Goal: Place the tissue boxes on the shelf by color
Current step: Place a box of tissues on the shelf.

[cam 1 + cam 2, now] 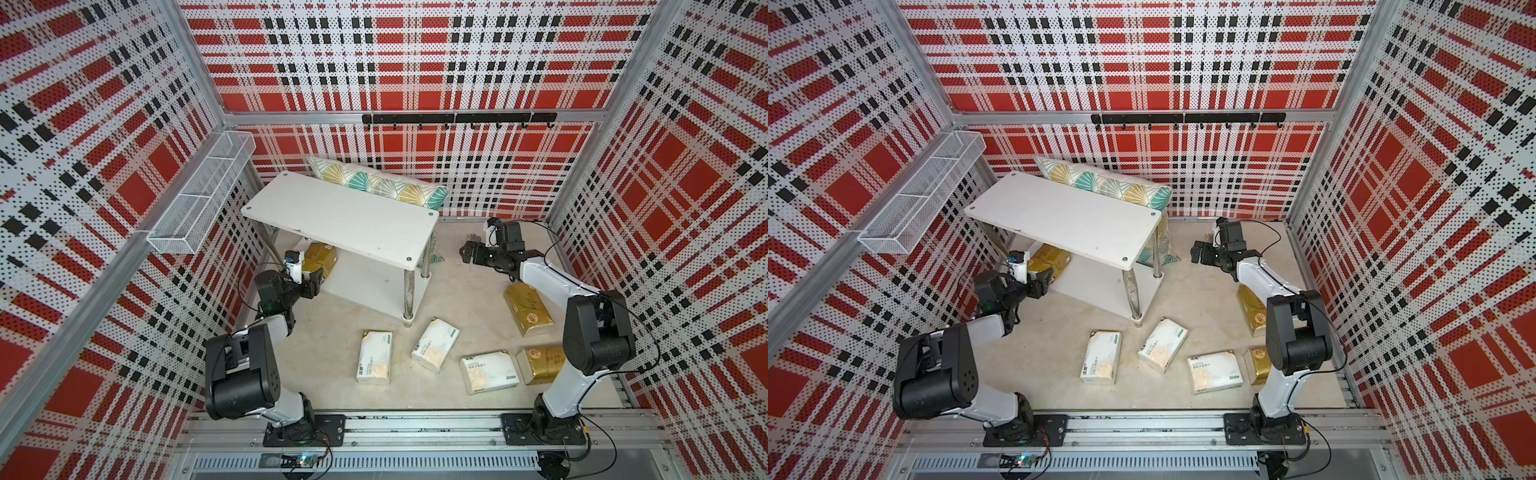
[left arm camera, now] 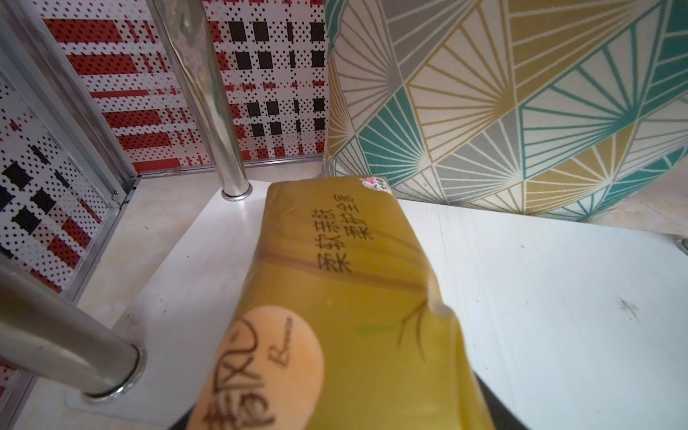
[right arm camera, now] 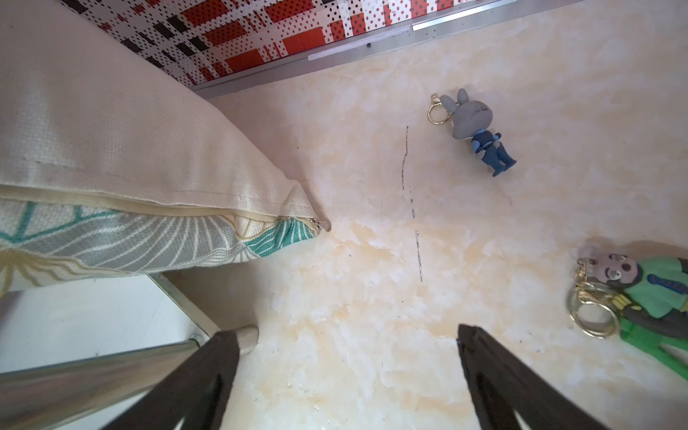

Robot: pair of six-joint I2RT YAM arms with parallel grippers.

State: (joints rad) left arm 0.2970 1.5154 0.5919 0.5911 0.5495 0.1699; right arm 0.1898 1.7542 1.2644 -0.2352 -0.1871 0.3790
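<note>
In both top views the left gripper (image 1: 314, 279) squeezes a gold pack (image 1: 321, 257) on the low board (image 1: 374, 286) of the shelf (image 1: 340, 216). It should push the pack deep into the corner, then let go softly.

In front of the shelf lie two more gold packs (image 1: 528, 309) and three white packs (image 1: 375, 356) — six packs in all.

Left wrist view: the gold pack (image 2: 346, 279) looks set down on the board.

Right wrist view: the right gripper (image 3: 346, 331) gapes beside the shelf, holding nothing.

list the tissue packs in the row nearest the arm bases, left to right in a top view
left white tissue pack → middle white tissue pack → right white tissue pack → gold tissue pack
</note>
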